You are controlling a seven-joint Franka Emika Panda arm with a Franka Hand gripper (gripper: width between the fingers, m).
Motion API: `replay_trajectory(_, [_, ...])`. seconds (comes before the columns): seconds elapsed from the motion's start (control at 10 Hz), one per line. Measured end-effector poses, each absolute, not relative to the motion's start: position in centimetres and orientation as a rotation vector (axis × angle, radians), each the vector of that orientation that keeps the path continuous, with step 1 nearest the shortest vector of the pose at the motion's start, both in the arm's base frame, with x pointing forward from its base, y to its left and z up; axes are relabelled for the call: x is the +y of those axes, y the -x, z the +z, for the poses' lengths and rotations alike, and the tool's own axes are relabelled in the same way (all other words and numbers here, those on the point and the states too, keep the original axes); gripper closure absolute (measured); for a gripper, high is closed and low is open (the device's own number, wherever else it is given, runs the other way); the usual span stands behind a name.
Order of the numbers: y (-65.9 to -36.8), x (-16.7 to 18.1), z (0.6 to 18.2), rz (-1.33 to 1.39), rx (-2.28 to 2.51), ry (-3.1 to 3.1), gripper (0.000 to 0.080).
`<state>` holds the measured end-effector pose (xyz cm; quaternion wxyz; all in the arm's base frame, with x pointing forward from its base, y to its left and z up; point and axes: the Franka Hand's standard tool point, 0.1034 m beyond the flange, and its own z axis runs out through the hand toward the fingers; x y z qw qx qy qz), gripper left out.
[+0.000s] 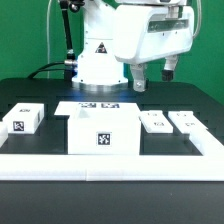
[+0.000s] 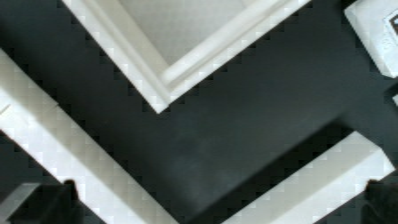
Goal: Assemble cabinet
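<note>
At the middle of the black table (image 1: 40, 95) stands the cabinet (image 1: 103, 128), a white cube-like box resting flat, its front face carrying one black-and-white square tag (image 1: 103, 140). Behind the cabinet lies the marker board (image 1: 100, 104); whether it touches the box's far edge I cannot tell. Behind that again rises the robot base (image 1: 97, 62). To the exterior view's left of the cabinet, apart from it, sits a small white block (image 1: 26, 120) with a tag on its top. To the exterior view's right of the cabinet lie two low white tagged pieces side by side: the near panel (image 1: 155, 122), just beside the box with a strip of black between them, and the far panel (image 1: 186, 120) beyond it. In front of the cabinet a white rail (image 1: 120, 166) runs across the table top. The gripper (image 1: 153, 78) hangs above the cabinet's level and toward the exterior view's right of it, roughly in front of the near panel and well clear of the table. Its fingers (image 1: 140, 80) stand apart with a plain gap between them, and nothing is held there. The wrist view shows black table surface (image 2: 231, 150), a white corner (image 2: 169, 85) with a raised rim, and a broad white band (image 2: 71, 150) crossing at a slant. Which parts these belong to I cannot tell.
</note>
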<state>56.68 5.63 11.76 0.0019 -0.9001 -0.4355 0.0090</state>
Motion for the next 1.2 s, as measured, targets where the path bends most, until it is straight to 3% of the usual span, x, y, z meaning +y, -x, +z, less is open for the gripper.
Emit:
replay_trajectory(0.8, [-56.6,5.7,11.7,0.018,-1.382,2.823,0.0001])
replay_trajectory(1.2, [-52.8,4.3,10.1,0.017,-1.714,2.652,0.0001])
